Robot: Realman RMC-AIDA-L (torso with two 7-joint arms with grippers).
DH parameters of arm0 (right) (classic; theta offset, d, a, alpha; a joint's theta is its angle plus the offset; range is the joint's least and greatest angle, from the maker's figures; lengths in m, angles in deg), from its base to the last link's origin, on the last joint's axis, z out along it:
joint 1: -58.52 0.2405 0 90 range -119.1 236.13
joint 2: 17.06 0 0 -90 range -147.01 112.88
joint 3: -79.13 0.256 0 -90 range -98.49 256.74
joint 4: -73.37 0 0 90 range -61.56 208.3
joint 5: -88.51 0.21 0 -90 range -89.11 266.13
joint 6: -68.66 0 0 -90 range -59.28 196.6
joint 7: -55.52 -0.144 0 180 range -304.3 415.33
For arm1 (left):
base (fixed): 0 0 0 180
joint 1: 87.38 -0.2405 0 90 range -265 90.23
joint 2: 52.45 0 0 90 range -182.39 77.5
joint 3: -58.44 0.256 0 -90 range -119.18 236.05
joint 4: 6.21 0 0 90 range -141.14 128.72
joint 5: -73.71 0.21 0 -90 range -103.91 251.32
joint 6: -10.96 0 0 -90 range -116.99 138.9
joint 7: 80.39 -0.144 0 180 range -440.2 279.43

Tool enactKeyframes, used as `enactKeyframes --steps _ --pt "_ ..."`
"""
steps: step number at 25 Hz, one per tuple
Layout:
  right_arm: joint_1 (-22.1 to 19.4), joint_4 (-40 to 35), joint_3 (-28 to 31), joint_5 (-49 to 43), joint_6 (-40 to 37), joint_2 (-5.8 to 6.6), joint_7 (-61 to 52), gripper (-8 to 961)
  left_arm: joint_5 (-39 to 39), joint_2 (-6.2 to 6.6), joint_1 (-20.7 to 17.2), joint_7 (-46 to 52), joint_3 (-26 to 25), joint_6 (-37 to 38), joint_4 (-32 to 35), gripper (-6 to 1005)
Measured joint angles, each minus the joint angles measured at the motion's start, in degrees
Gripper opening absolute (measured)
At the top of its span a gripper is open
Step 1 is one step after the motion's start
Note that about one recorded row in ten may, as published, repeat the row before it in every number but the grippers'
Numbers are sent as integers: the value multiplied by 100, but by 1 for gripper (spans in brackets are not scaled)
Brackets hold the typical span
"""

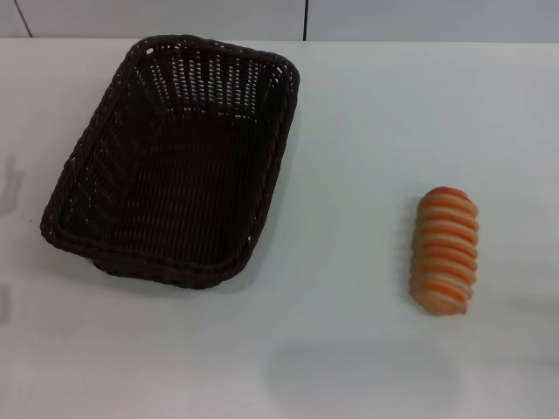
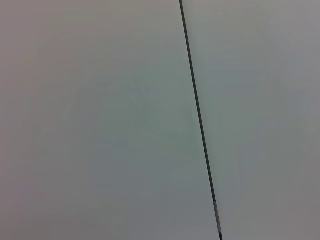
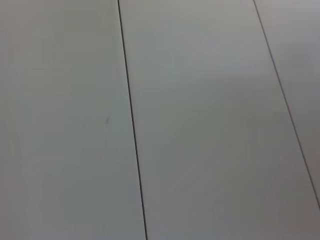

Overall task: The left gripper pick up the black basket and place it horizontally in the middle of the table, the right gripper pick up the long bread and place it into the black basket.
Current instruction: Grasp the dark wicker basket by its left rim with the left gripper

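Note:
The black basket (image 1: 175, 161) is a large dark woven wicker basket. It lies on the white table (image 1: 349, 131) at the left, its long side running from near to far and slightly slanted, and it is empty. The long bread (image 1: 446, 250), cream with orange-brown ridged stripes, lies on the table at the right, lengthwise from near to far, well apart from the basket. Neither gripper shows in any view. Both wrist views show only pale flat panels with thin dark seams.
The table's far edge meets a pale wall with a dark vertical seam (image 1: 306, 19). A faint shadow lies on the table near the front middle (image 1: 362, 375). Bare tabletop lies between the basket and the bread.

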Motion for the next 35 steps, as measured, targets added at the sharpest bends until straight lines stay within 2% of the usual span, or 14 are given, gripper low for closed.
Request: enactKeyframes --steps 14,16,17,18,20,21,25,26,28,29,30,32,34,35 --pt "26 4 0 -37 53 1 -6 828 4 12 -24 232 104 -15 -38 799" --pt "28 5 0 -39 53 3 -6 827 31 95 -79 639 390 -337 -278 799" --pt "31 6 0 -41 54 4 -6 827 616 478 -267 697 460 -1984 -1690 799" --pt "33 7 -1 -43 54 4 -6 826 931 587 -389 669 351 -2646 -2378 798" --pt "35 11 -5 -43 54 6 -6 826 931 587 -389 669 351 -2646 -2378 798" --pt "36 13 -7 -44 54 8 -5 825 1550 735 -656 616 49 -4031 -3757 798" --pt "42 23 -9 -44 53 16 -4 824 1824 753 -866 411 -179 -5054 -4900 798" --pt "42 25 -10 -45 53 17 -3 823 1826 813 -963 221 -234 -6045 -5813 798" --pt "41 25 -9 -44 52 17 -3 823 1825 881 -930 162 -267 -7085 -6431 798" --pt "41 24 -10 -45 52 17 -3 822 1825 881 -930 162 -267 -7085 -6431 798" --pt "40 20 -9 -45 51 17 -2 822 1820 927 -756 -32 -313 -8615 -7211 798" --pt "40 14 -9 -45 53 18 -3 821 1810 755 -595 -560 -375 -9761 -7675 798" --pt "42 11 -9 -44 54 18 -3 820 1808 670 -558 -723 -430 -10033 -7765 798" --pt "44 13 -9 -45 55 18 -4 820 1803 423 -436 -1126 -627 -10712 -7968 798"
